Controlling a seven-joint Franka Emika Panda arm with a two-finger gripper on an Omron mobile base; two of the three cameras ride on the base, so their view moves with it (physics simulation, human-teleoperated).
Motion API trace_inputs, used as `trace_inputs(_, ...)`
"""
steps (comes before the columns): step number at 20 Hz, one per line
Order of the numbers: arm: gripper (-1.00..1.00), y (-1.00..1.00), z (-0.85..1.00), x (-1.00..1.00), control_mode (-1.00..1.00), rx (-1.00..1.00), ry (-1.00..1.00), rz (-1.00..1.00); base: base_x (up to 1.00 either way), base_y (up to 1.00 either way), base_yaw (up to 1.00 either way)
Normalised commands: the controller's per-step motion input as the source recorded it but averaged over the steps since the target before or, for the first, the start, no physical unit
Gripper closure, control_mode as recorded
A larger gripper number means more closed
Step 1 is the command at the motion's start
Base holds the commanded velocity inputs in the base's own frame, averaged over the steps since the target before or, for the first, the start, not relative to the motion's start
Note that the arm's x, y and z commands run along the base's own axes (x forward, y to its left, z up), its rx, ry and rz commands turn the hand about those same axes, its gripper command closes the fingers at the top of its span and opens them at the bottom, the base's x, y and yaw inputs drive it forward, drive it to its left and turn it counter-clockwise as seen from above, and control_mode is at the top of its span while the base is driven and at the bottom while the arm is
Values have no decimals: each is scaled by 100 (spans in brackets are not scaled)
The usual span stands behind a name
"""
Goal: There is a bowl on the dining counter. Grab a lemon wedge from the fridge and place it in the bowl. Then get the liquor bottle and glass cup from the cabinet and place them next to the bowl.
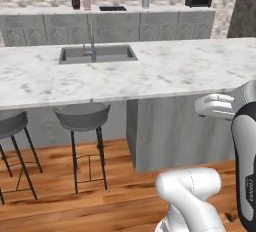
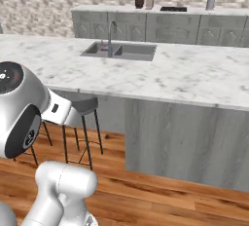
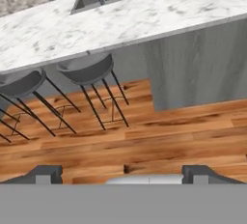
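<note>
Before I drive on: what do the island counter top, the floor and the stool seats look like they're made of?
Island counter top: looks like polished marble or a marble-look stone, white with grey veining. Floor: wood planks, warm orange-brown with visible grain and seams, slightly glossy. Stool seats: smooth matte grey, likely moulded plastic or painted metal; the look leaves it open. They sit on thin dark legs, probably metal.

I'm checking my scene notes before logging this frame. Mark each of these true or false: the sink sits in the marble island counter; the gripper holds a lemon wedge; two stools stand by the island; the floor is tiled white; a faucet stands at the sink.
1. The sink is set into the marble island counter: true.
2. The gripper holds a lemon wedge: false; it is open and empty.
3. Two stools stand by the island: true.
4. The floor is tiled white: false; it is wood planks.
5. A faucet stands at the sink: true.
</note>
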Motion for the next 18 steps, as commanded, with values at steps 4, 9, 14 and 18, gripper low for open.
trace_inputs(4,-100,0,0,0,100,0,0,0,-5,-100,0)
trace_inputs(9,-100,0,0,0,100,0,0,0,-1,-100,0)
trace_inputs(14,-100,0,0,0,100,0,0,0,0,-100,0)
trace_inputs(18,-100,0,0,0,100,0,0,0,0,-100,0)
